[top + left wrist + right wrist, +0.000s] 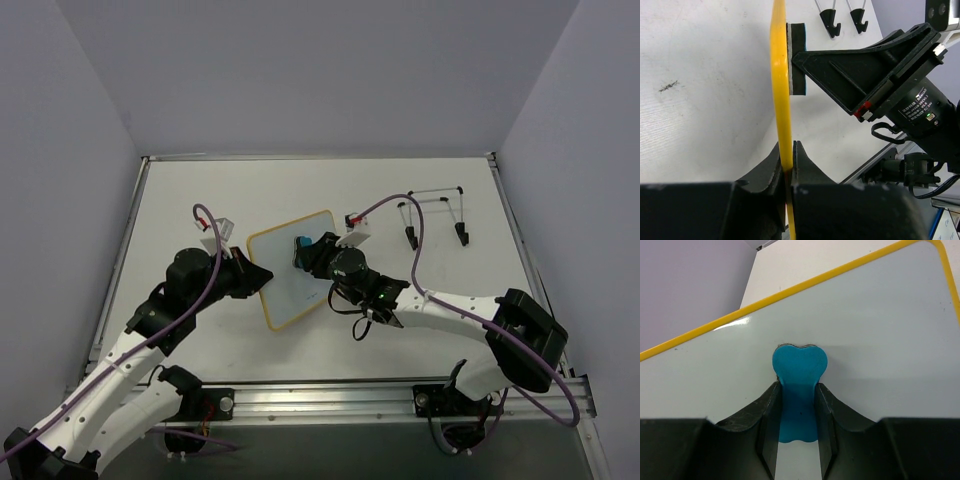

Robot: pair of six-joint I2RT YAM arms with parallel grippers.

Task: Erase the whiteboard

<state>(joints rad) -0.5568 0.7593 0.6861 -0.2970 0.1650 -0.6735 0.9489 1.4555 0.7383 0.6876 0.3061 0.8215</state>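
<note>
The whiteboard (292,281), white with a yellow frame, is tilted up off the table; my left gripper (262,274) is shut on its left edge. In the left wrist view the whiteboard (780,75) shows edge-on as a yellow strip pinched between the fingers of the left gripper (787,160). My right gripper (304,250) is shut on a blue eraser (301,241) and presses it against the board's upper part. In the right wrist view the eraser (799,382) sits between the fingers of the right gripper (797,405), flat on the whiteboard (880,335), which shows no writing there.
A black-and-white wire stand (435,215) lies at the back right of the white tabletop (180,200), and also shows as two black hooks (842,20). Grey walls enclose the table on three sides. A metal rail (330,400) runs along the near edge.
</note>
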